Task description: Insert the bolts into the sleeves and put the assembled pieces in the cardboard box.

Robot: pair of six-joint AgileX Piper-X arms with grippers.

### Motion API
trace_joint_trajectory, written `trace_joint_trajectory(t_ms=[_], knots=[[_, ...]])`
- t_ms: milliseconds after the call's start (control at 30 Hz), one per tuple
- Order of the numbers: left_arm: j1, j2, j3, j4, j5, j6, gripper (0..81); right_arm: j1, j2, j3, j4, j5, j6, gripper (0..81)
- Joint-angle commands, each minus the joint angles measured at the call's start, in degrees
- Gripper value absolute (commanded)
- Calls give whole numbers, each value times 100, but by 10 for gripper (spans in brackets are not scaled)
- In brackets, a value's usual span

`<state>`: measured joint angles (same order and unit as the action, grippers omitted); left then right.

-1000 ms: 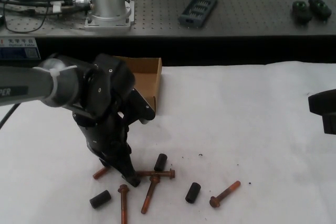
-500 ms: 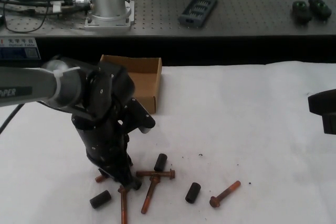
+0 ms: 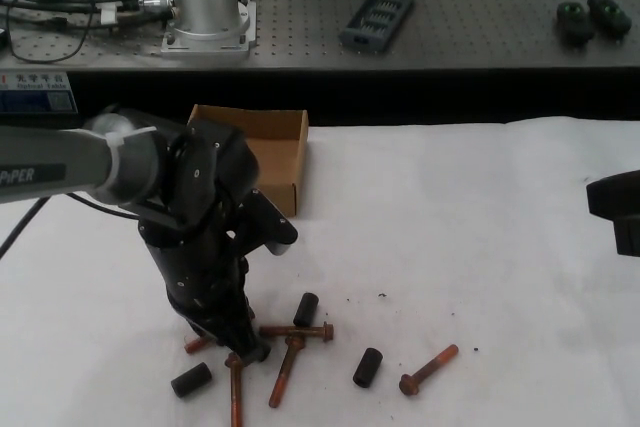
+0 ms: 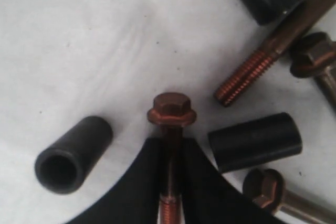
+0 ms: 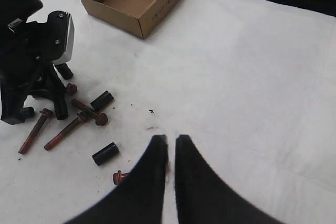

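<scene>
Bolt (image 4: 171,111) of interest lay flat on the white surface (image 3: 450,227) directly under the left end effector (image 4: 171,144). Hex head sat just past the fingertips; shank ran back between the two fingers (image 4: 144,182). Both fingers were closed in against the shank, with no gap visible on either side. The bolt rested on the surface, not lifted.

Left wrist view: one black sleeve (image 4: 73,153) lay near the bolt head on one side, its open bore toward the camera, apart from the bolt. A second sleeve (image 4: 255,141) lay on the other side, just beside the finger. Beyond it was a threaded bolt (image 4: 262,66) on a slant.

High view: two crossed bolts (image 3: 296,330) lay just beside the left end effector, the head of the slanted one appearing to touch the shank of the other. Farther toward the right arm's side lay an outer sleeve (image 3: 368,367) and a lone bolt (image 3: 428,369), near each other but not touching.

Cardboard box (image 3: 275,147) stood open side up on the surface behind the left arm, well apart from the loose parts.

Right end effector (image 5: 170,142) hung over bare surface, well apart from the cluster. Its fingers were drawn almost together, a thin slit between them, gripping nothing.
</scene>
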<state>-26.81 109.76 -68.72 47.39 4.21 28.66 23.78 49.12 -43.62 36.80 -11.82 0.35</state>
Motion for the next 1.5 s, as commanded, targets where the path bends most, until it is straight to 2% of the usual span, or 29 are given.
trace_joint_trajectory(t_ms=[0,100,300,433,567,700,900,1067,1167,1233,1400,1467], knots=[[-30,349,132,52,-48,-26,6,-24,8,-54,-32,-77,7,55],[-30,322,132,34,22,-253,6,-24,8,-54,-32,-77,7,55],[153,-307,144,-372,732,-807,6,-24,8,-54,-84,-354,-35,55],[410,-1234,268,-1039,1392,-1539,6,-24,8,-213,-161,-603,-35,55],[652,-2397,604,-1894,1444,-2204,6,-24,46,-595,-161,-950,10,55],[853,-3587,1236,-2541,1444,-2787,6,63,504,-937,-161,-1396,604,55],[1202,-5303,2553,-3493,1420,-3798,6,970,1837,-1211,-450,-1341,1141,52],[1391,-6312,3500,-3958,1372,-4739,6,1843,3115,-1678,-1179,-1309,1073,52],[1547,-6648,3957,-4202,1165,-5144,6,2146,3915,-2073,-1147,-1328,993,46],[1686,-6812,4174,-4329,1155,-5317,6,2238,4436,-2332,-1033,-1435,993,0],[1977,-7139,4388,-4327,1236,-5359,6,2373,5245,-2625,-968,-1350,1012,248],[2065,-7205,4385,-4327,1322,-5360,6,2371,5377,-2622,-888,-1092,988,268]])
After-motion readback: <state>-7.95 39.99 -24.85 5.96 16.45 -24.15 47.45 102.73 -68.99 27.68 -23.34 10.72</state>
